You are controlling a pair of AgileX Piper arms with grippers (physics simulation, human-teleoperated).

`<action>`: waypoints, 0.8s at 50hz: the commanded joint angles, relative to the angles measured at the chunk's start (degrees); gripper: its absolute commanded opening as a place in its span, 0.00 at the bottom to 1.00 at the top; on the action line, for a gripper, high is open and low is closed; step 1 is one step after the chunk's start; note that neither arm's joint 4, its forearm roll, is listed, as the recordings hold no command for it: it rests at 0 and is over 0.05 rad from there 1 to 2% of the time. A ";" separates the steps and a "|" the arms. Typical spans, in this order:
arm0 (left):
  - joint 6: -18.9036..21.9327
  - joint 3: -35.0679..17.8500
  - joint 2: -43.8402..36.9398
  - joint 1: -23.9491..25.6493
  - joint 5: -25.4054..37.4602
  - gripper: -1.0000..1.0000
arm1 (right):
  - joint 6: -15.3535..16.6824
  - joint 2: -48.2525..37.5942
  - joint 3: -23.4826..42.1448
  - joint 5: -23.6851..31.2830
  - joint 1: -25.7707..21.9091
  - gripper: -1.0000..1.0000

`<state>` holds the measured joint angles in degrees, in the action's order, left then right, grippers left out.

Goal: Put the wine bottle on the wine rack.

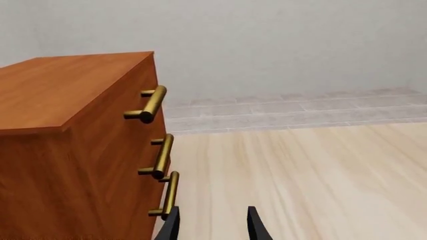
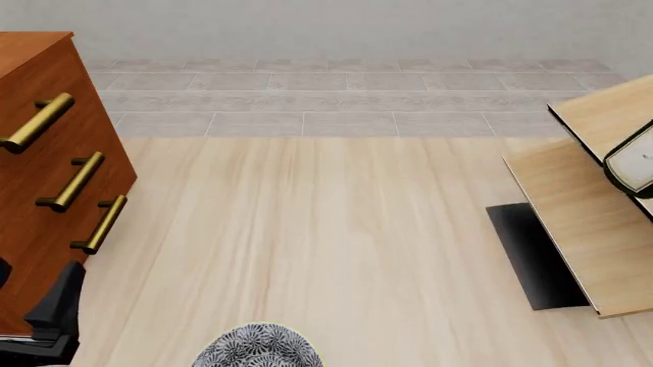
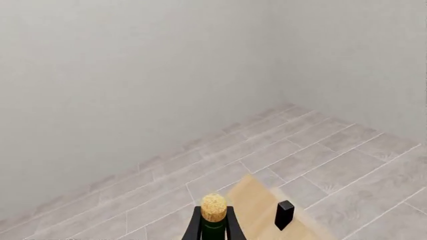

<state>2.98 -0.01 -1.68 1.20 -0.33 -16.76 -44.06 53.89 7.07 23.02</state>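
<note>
Left wrist: left gripper (image 1: 213,225) open, empty, beside the cabinet (image 1: 73,150).

Front: patterned dish (image 2: 257,345) nearest; rack (image 2: 586,222) far right, with the bottle's (image 2: 635,162) label end showing at the edge, seemingly over the panels.

Right wrist: right gripper (image 3: 213,225) closed on the bottle neck below the cork (image 3: 213,206). Judged nearly done; seating and release left.

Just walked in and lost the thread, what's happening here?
The right tool is shut on the wine bottle, cork end in its wrist view. In the front view the bottle's labelled base shows at the wine rack, far right. The left tool is open, idle beside the drawer cabinet.
</note>
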 commanded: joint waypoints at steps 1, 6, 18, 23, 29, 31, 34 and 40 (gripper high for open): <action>0.14 0.00 -0.04 0.12 -0.16 1.00 | -0.45 -1.29 0.36 -0.83 0.31 0.00; 0.14 0.00 -0.11 -0.02 -0.31 1.00 | -0.72 -1.83 0.14 -1.35 0.53 0.00; 0.11 0.00 0.25 0.05 0.25 1.00 | -0.74 -3.17 -0.86 -2.51 0.53 0.00; 0.01 0.00 0.34 0.02 0.31 1.00 | -0.61 -4.01 -0.85 -2.91 1.05 0.00; 0.00 0.00 0.62 -0.04 0.63 1.00 | -0.82 -4.62 -1.45 -3.59 1.67 0.00; -0.02 0.00 0.68 -0.12 0.66 1.00 | -0.68 -4.65 -1.47 -3.60 1.67 0.00; 0.04 0.00 0.78 -0.14 0.84 1.00 | -0.66 -4.86 -1.53 -3.79 2.02 0.00; -0.06 0.00 0.82 -0.19 0.90 1.00 | -0.78 -5.62 -2.30 -4.68 2.98 0.00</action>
<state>2.99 -0.01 -1.05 1.09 0.32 -16.96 -48.56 52.40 3.49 24.86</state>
